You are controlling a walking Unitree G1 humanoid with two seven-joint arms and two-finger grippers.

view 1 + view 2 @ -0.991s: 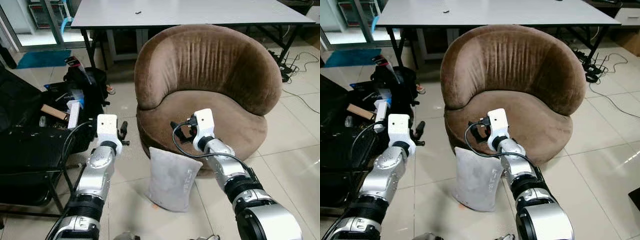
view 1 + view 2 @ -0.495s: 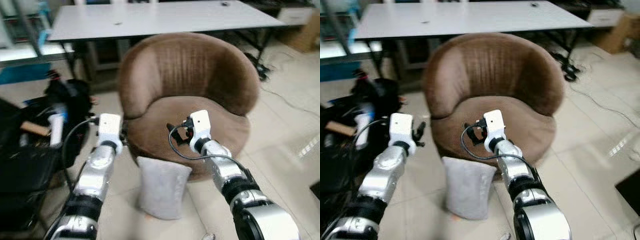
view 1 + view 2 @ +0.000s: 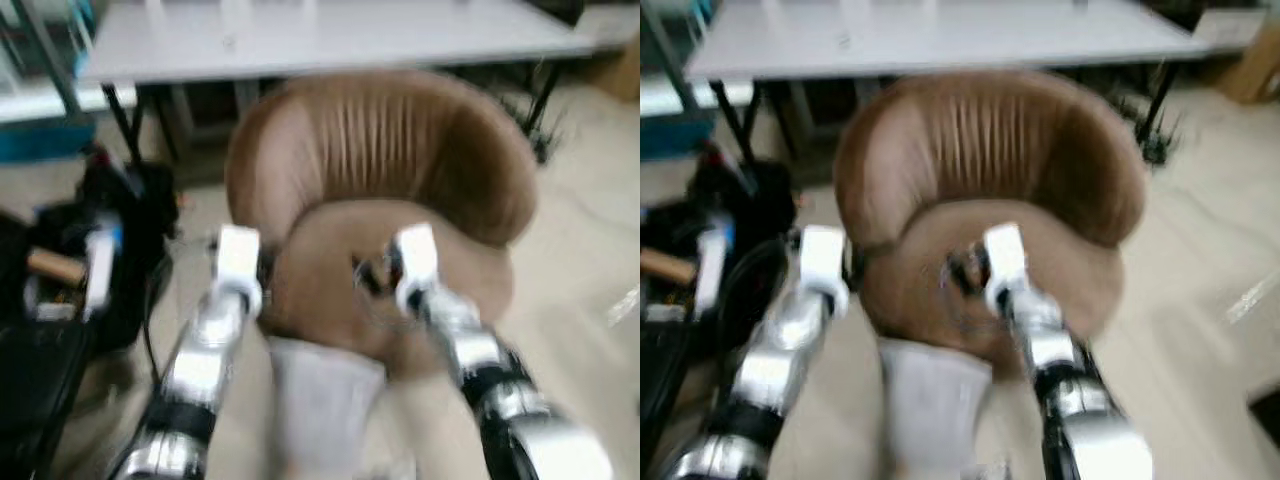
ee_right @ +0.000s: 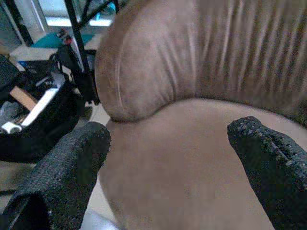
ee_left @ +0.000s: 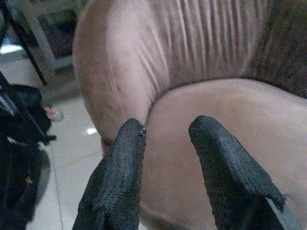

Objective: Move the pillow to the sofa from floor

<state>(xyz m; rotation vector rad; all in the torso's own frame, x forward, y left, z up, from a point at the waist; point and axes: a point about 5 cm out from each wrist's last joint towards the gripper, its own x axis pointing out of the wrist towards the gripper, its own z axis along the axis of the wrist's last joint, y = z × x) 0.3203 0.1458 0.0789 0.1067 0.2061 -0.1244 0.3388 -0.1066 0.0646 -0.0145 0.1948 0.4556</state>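
Note:
A grey pillow (image 3: 325,400) stands on the tiled floor, leaning against the front of the round brown sofa chair (image 3: 400,150). Both arms reach forward above the pillow, toward the seat. My left gripper (image 5: 165,125) is open, its fingers (image 5: 125,163) pointing at the seat's left front edge with nothing between them. My right gripper (image 4: 168,129) is wide open over the seat cushion (image 4: 192,163), also empty. In the eye views both are blurred: the left gripper (image 3: 262,272) is at the seat's left edge and the right gripper (image 3: 368,275) over its front.
A long grey table (image 3: 300,40) stands behind the chair. Black bags with clutter (image 3: 60,290) lie on the floor to the left. Bare tiled floor (image 3: 590,280) spreads to the right of the chair.
The whole picture has shifted and blurred, so the camera is moving. The pillow now sits lower in the view, still on the floor. Both grippers stay open.

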